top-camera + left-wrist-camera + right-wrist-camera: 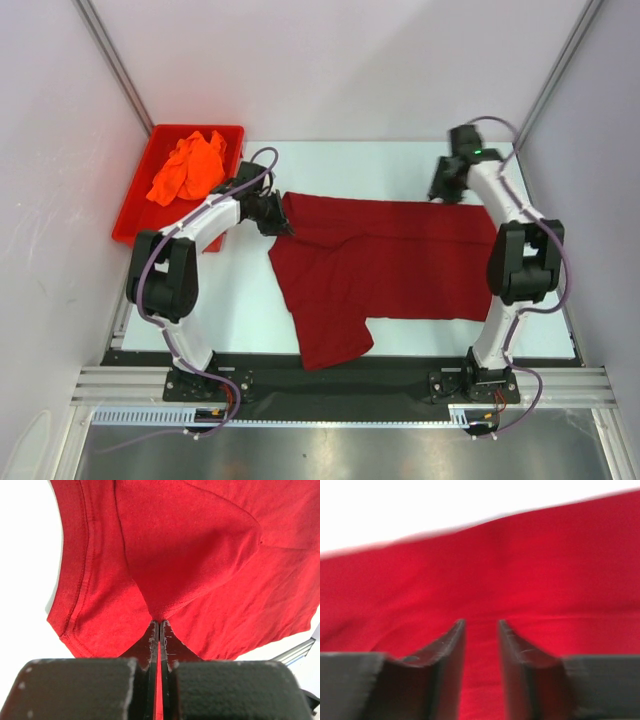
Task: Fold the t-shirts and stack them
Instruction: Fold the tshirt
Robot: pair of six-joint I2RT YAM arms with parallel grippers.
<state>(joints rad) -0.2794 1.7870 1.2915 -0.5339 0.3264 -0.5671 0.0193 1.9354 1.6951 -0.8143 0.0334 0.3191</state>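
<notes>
the left gripper (272,218), seen from above, pinches a fold near the left edge of the maroon t-shirt (400,255), spread on the table (240,310) with its long axis left to right, and the right gripper (445,192) moves over its far edge, likely for a shared fold; the orange t-shirt (188,165) lies in the red bin (135,215). left wrist: jaws clamped on a peak of cloth. right wrist, blurred: fingers (450,650) narrowly parted over the cloth.

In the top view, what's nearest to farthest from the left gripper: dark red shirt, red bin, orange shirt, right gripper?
1. Dark red shirt: pinched in the left gripper.
2. Red bin: just to its left.
3. Orange shirt: inside the bin, farther left.
4. Right gripper: far over on the right.
</notes>
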